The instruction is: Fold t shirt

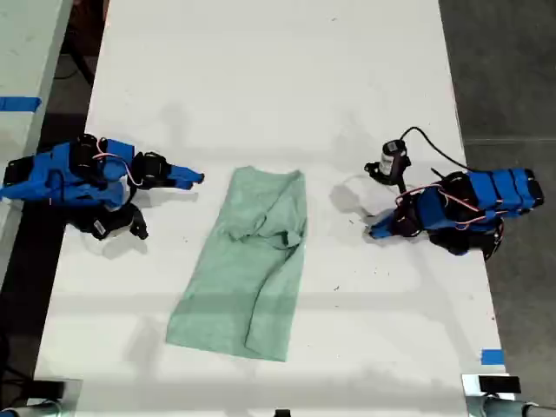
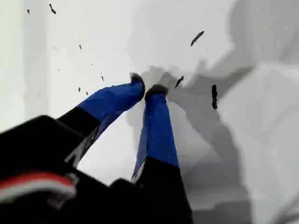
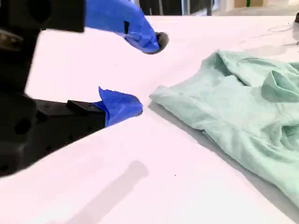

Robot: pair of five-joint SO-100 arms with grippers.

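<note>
The pale mint-green t shirt (image 1: pixel 252 261) lies wrinkled on the white table (image 1: pixel 278 78) as a long narrow strip, slanting toward the exterior view's lower left. My second gripper (image 1: pixel 195 178) (image 3: pixel 147 74) is open with nothing between its blue fingers, just beside the t shirt's (image 3: pixel 233 107) near corner and apart from it. My first gripper (image 1: pixel 372 230) (image 2: pixel 145 88) is shut and holds nothing. It sits low over bare table at the exterior view's right, a short way from the shirt, which its wrist view does not show.
A small black device (image 1: pixel 391 161) with a cable sits just behind the first arm. Dark specks (image 2: pixel 214 97) dot the table near the first gripper. Blue tape (image 1: pixel 492 356) marks the table's edge at the exterior view's lower right. A second table (image 1: pixel 22 78) stands at the exterior view's left.
</note>
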